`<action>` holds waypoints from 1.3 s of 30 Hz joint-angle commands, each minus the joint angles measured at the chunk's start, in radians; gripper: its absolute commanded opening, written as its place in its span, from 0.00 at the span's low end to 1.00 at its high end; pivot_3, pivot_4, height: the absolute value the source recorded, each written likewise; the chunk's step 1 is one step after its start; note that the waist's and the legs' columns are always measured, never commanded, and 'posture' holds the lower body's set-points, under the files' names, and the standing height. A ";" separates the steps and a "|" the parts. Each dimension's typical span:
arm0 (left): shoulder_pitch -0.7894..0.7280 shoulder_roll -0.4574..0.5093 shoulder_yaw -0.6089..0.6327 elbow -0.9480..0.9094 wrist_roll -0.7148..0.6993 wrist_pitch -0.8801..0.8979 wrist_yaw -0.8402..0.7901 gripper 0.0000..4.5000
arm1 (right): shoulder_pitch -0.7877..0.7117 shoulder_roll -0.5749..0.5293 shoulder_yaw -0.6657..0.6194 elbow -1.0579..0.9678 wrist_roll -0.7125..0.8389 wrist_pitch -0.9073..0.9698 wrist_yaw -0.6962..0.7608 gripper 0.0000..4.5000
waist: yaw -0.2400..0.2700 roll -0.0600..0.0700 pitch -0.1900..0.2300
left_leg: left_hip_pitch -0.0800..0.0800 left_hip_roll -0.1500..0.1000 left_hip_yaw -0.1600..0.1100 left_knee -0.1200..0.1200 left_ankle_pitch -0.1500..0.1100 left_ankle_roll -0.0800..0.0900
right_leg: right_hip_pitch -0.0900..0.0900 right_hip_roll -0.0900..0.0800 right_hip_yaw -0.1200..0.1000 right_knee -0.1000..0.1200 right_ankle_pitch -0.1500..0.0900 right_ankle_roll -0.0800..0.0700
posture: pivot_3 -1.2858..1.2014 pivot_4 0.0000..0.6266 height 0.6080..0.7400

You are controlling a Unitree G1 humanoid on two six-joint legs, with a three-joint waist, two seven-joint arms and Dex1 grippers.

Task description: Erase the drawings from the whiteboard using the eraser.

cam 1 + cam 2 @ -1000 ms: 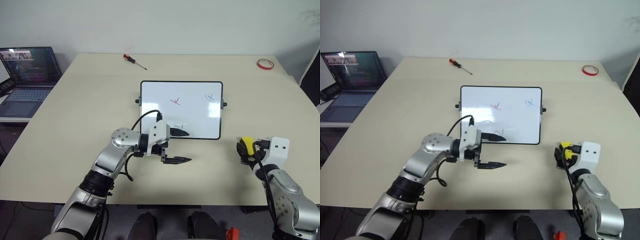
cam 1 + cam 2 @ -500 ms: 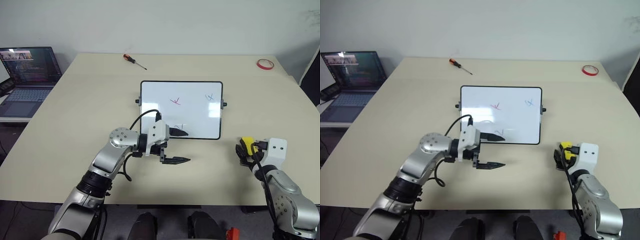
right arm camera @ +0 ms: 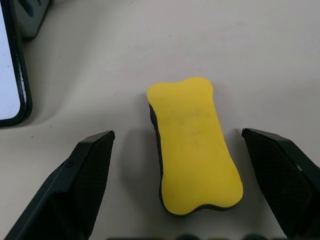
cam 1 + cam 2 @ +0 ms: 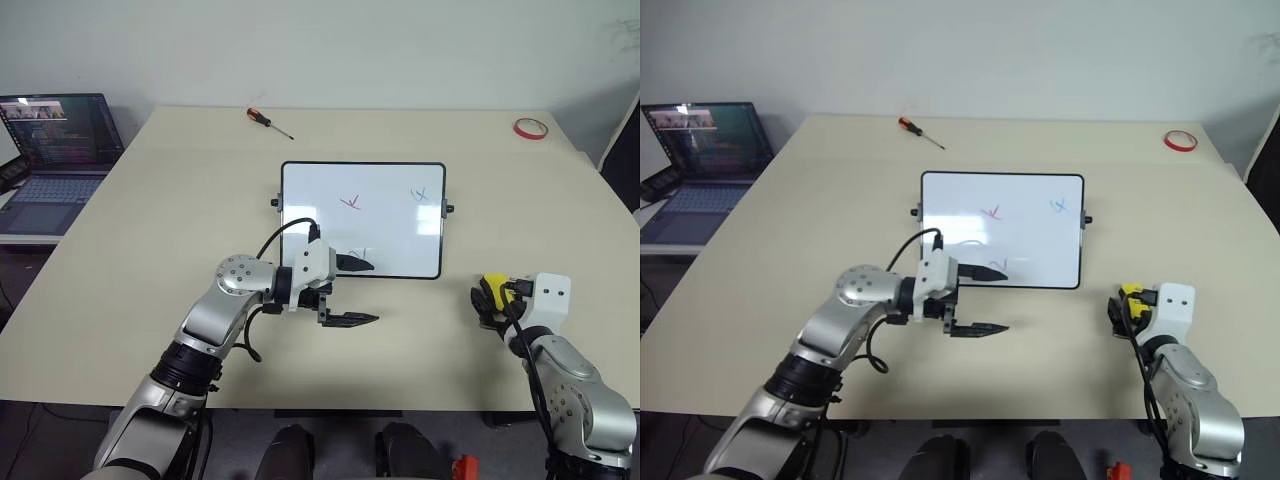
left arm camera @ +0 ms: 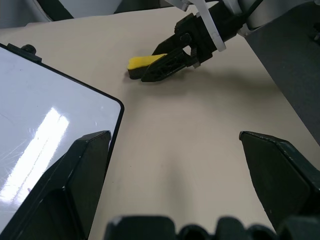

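Between the spread fingers of the right gripper (image 3: 175, 200), empty, the eraser (image 3: 192, 145) is lying on the table (image 4: 150, 220), long axis running along the fingers. Farther off, the left gripper (image 4: 350, 292) is gaping beside the whiteboard (image 4: 390, 225), drawings (image 4: 351, 202) unerased.

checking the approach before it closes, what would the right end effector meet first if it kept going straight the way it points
The eraser. It lies on the table between the open fingers of the right end effector, directly ahead. How far ahead is hard to judge.
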 commanded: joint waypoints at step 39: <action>-0.139 -0.092 0.102 0.079 0.122 -0.033 0.299 1.00 | -0.143 0.010 -0.031 0.093 -0.034 -0.235 -0.030 0.29 | 0.000 0.000 0.000 | 0.000 0.000 0.000 0.000 0.000 0.000 | 0.000 0.000 -0.001 0.000 0.000 0.000 | 0.52 0.24 1.00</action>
